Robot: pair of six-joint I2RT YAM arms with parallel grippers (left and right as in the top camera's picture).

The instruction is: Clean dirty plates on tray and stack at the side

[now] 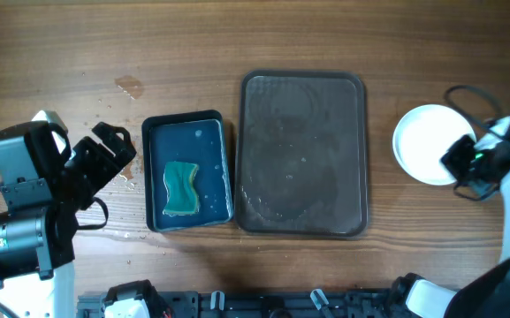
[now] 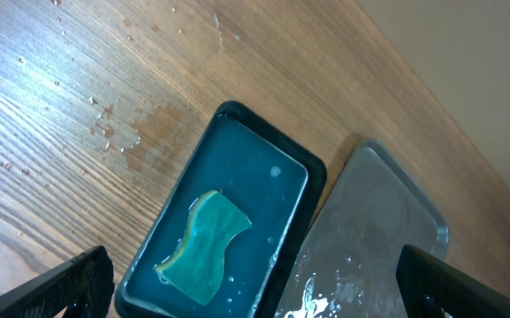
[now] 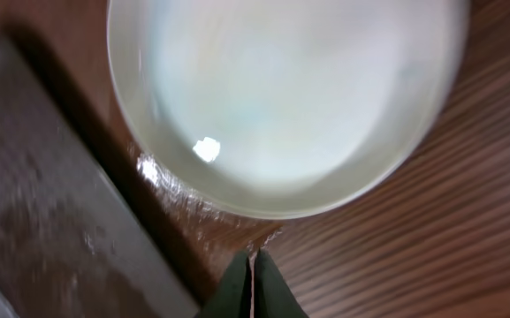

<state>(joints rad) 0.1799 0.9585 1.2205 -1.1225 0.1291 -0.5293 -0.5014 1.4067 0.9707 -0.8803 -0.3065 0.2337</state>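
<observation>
White plates [image 1: 424, 141] sit stacked on the table right of the dark brown tray [image 1: 303, 155]; the stack also shows in the right wrist view [image 3: 281, 97], clean and white on top. The tray holds no plates, only water streaks, and shows in the left wrist view [image 2: 374, 238] and right wrist view [image 3: 42, 203]. My right gripper [image 3: 253, 283] is shut and empty, just off the stack's rim; overhead it is at the stack's right edge [image 1: 462, 159]. My left gripper [image 2: 255, 291] is open and empty, high above the table beside the black tray; overhead it is left of that tray [image 1: 113, 150].
A small black tray of blue water [image 1: 186, 170] with a green sponge [image 1: 182, 187] lies left of the brown tray, also in the left wrist view [image 2: 224, 230]. Water drops spot the wood near it [image 1: 129, 86].
</observation>
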